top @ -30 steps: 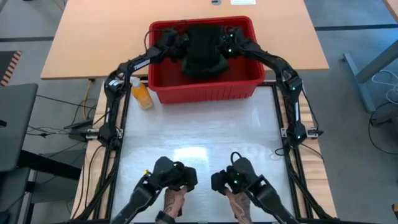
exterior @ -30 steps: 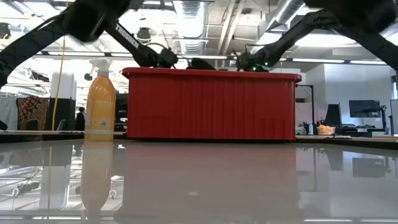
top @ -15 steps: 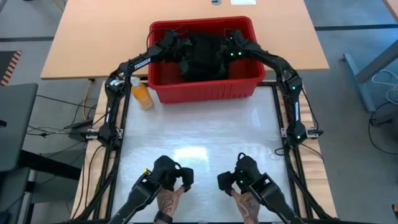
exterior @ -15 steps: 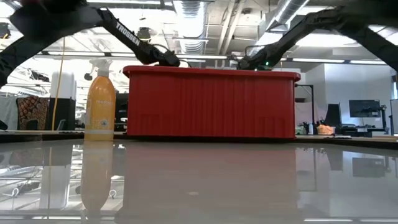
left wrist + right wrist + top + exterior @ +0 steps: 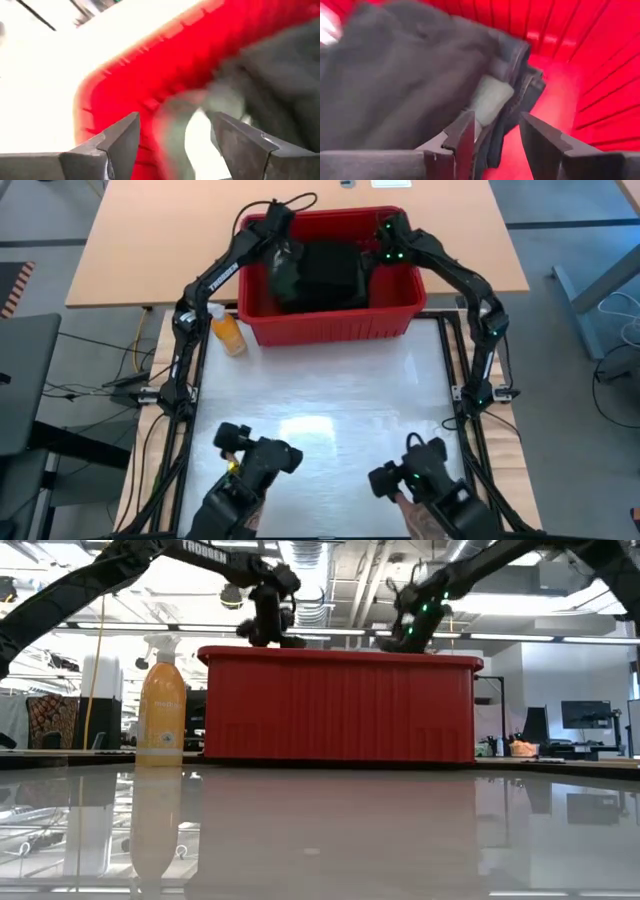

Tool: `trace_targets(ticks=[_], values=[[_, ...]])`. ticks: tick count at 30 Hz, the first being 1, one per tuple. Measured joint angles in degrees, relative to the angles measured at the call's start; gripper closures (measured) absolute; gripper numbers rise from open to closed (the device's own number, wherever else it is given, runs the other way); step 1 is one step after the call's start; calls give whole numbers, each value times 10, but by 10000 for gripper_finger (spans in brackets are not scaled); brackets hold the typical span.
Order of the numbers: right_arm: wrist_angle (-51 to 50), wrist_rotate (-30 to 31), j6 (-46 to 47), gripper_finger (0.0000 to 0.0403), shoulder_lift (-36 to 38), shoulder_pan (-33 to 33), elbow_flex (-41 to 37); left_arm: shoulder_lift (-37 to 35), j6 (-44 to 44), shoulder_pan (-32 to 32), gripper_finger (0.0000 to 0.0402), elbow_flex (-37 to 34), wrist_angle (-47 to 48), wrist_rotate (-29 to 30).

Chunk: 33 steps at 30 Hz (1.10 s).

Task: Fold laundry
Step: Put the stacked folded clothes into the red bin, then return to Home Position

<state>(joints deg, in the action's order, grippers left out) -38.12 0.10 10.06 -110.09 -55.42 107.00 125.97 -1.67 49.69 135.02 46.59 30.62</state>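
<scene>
Laundry [image 5: 325,275] lies heaped, dark, inside the red basket [image 5: 330,328] at the table's far edge. At its left corner my left gripper [image 5: 172,142] hangs with jaws wide, holding nothing. At the right, my right gripper [image 5: 497,135] hovers over the cloth, jaws parted and empty.

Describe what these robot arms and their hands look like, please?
Two slim black jointed arms. The left arm carries white lettering and a looping black cable; the right arm shows small green lights. Each ends in a hand of two dark, wedge-shaped fingers.
</scene>
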Motion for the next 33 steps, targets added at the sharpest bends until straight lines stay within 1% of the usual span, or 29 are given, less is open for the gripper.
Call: trace_targets(ticks=[2,4,7,8,10,13,14,16,18,20,23,25,26,29,31,33], values=[[-4,8,-1,222,23,0,0,-15,-44,-9,163,-6,-19,57],[-6,10,-1,223,48,0,0,-30,-64,-13,164,-10,-18,92],[-13,3,-1,223,82,2,0,-47,-57,-16,164,-10,-7,97],[-16,-7,-2,223,93,5,0,-53,-40,-16,164,-10,0,80],[-28,-31,-7,223,119,12,0,-68,0,-17,164,-11,15,16],[-50,-63,-17,223,162,36,0,-100,38,-25,164,-11,15,-138],[-59,-72,-20,223,176,48,0,-112,43,-29,164,-11,14,-196],[-77,-84,-36,223,203,75,0,-131,46,-45,164,-10,13,-288],[-97,-88,-49,223,226,110,0,-148,43,-66,164,-11,21,-353],[-118,-90,-56,223,249,150,0,-166,37,-99,164,-11,43,-387],[-135,-91,-57,224,283,214,-14,-194,14,-161,164,-11,90,-389],[-137,-91,-56,226,311,264,-41,-207,-11,-212,164,-11,142,-370],[-135,-90,-53,227,328,290,-61,-212,-19,-238,164,-11,171,-351],[-96,-60,-20,235,382,374,-145,-220,-22,-327,164,-11,242,-286],[-42,-38,3,241,420,430,-220,-222,-8,-385,164,-12,256,-246],[34,-17,29,246,458,484,-302,-222,-2,-441,164,-12,260,-200]])
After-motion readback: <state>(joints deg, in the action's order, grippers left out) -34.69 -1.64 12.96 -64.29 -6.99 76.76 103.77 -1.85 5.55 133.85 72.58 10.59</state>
